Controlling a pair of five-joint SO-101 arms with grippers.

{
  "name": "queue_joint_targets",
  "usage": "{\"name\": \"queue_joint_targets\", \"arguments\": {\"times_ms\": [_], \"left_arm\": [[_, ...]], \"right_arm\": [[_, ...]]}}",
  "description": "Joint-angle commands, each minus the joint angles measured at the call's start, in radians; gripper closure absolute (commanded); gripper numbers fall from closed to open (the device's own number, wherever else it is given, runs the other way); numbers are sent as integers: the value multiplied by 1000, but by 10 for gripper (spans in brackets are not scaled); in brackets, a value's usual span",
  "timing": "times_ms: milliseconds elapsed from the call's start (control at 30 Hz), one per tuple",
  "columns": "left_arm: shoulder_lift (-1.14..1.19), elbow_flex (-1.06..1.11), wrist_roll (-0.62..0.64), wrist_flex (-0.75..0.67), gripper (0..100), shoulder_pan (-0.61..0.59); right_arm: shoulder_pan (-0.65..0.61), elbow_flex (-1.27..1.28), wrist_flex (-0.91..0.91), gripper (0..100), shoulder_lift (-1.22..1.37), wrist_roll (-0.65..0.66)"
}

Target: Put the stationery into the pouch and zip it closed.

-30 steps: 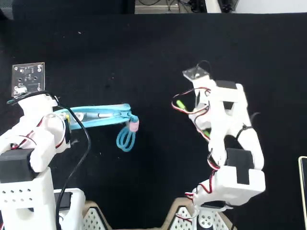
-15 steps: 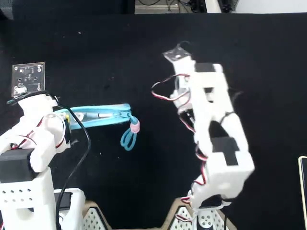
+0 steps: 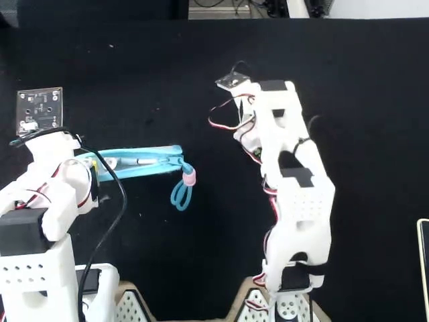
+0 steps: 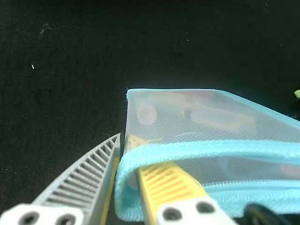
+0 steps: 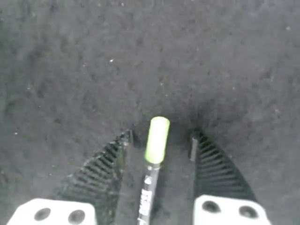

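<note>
A translucent pouch [image 3: 137, 161] with cyan edging is held up over the left of the black table, its cyan loop [image 3: 180, 194] and pink bead at the right end. My left gripper [image 3: 90, 168] is shut on the pouch's left end; the left wrist view shows the cyan edge [image 4: 187, 152] pinched between the grey and yellow fingers [image 4: 164, 183]. Several items show through the mesh. My right arm [image 3: 281, 134] stretches over the table's middle, to the right of the pouch. Its gripper [image 5: 160, 136] is open, and a green-capped pen [image 5: 157, 133] sits between the black fingers with a gap on each side.
A small square circuit board [image 3: 39, 109] sits at the far left, mounted on the left arm's wrist. A pale object [image 3: 423, 268] pokes in at the right edge. The black cloth [image 3: 134, 67] stretches bare behind the pouch and between it and the right arm.
The right arm has swung left and farther out over the table, toward the pouch. The left arm and the pouch have stayed put.
</note>
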Motion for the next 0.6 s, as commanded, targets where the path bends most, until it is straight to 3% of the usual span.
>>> {"name": "queue_joint_targets", "arguments": {"times_ms": [0, 100, 267, 567], "left_arm": [[3, 1, 3, -6, 970, -13], [3, 1, 3, -8, 970, -13], [3, 1, 3, -8, 970, -13], [3, 1, 3, -9, 970, -13]], "right_arm": [[34, -85, 77, 925, 16, 11], [75, -97, 87, 991, -2, 5], [146, -67, 100, 988, -148, -20], [107, 217, 117, 988, -676, -23]]}}
